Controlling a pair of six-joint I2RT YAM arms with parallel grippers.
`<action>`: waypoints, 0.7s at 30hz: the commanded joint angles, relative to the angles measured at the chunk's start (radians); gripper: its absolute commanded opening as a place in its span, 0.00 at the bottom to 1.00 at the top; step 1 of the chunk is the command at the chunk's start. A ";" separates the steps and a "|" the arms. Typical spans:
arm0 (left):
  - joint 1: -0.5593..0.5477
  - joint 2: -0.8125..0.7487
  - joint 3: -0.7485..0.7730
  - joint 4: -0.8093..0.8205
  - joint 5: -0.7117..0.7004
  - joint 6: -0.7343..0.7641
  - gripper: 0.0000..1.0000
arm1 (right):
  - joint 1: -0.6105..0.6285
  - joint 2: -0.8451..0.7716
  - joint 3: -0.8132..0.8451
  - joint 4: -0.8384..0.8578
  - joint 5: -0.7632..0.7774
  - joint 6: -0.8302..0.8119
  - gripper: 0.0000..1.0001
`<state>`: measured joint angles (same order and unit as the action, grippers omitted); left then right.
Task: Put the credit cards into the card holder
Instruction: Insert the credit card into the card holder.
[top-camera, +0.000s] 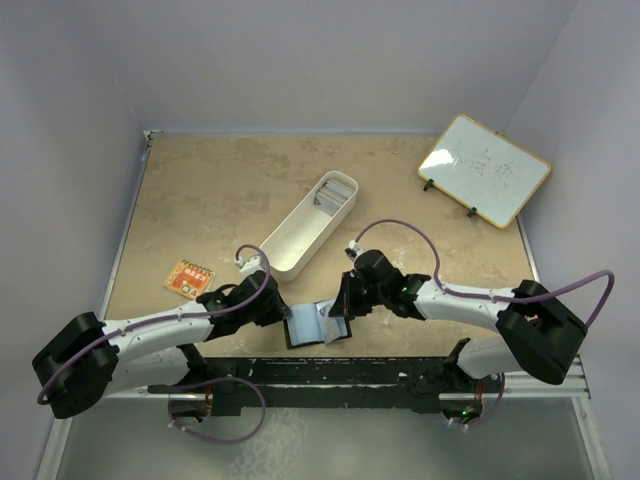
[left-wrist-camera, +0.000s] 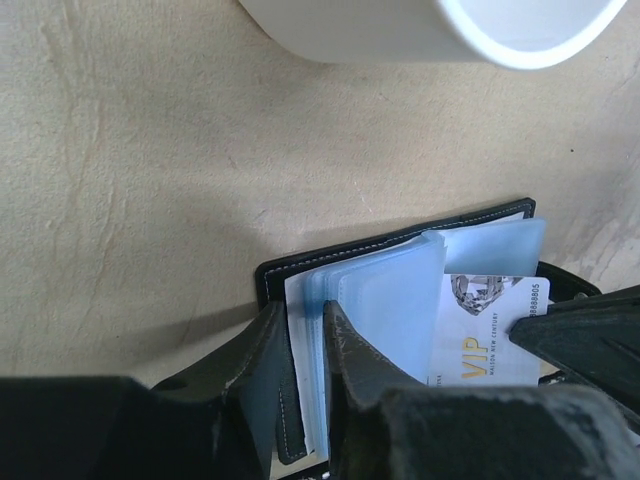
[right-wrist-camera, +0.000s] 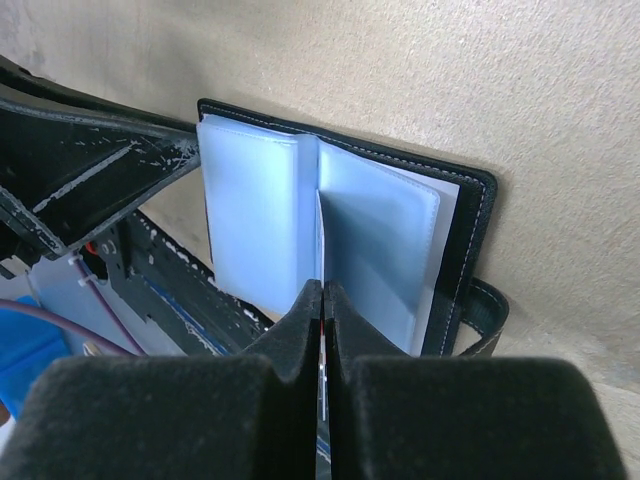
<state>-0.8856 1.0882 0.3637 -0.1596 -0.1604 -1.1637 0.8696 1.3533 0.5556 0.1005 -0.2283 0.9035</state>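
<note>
We see the card holder (top-camera: 308, 327) lying open at the near edge of the table (top-camera: 220, 190), about midway along it, between the two arms, with its black cover down and its pale blue sleeves fanned upward. The left gripper (top-camera: 278, 312) comes in from the left, and in its wrist view its fingers (left-wrist-camera: 268, 352) are slightly open astride the holder's left edge. The right gripper (top-camera: 340, 310) meets the holder from the right with its jaws pressed together on a single card (left-wrist-camera: 485, 340), which shows only as a thin edge between the pads in the right wrist view. From the left wrist we read "VIP" in gold on the card's white face. It stands among the sleeves with one sleeve overlapping its left side, and we cannot tell whether it is actually inside a pocket. Just beyond the holder, a long white tray (top-camera: 300, 235) lies slantwise near the middle of the table, with a stack of cards (top-camera: 335, 192) in its far end. A small orange object (top-camera: 188, 278) lies near the left edge, and a whiteboard (top-camera: 485, 168) stands propped up at the far right corner.
</note>
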 joint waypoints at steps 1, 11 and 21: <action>-0.006 -0.021 0.075 -0.094 -0.050 -0.002 0.21 | 0.002 -0.002 -0.001 0.013 -0.006 0.016 0.00; -0.005 -0.076 0.086 -0.216 -0.082 -0.018 0.27 | 0.002 0.001 -0.020 0.056 -0.025 0.040 0.00; -0.006 -0.027 0.044 -0.132 -0.055 -0.010 0.23 | 0.002 -0.092 -0.054 0.068 -0.033 0.094 0.00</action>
<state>-0.8864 1.0374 0.4129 -0.3416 -0.2188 -1.1690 0.8696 1.3106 0.5152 0.1417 -0.2443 0.9596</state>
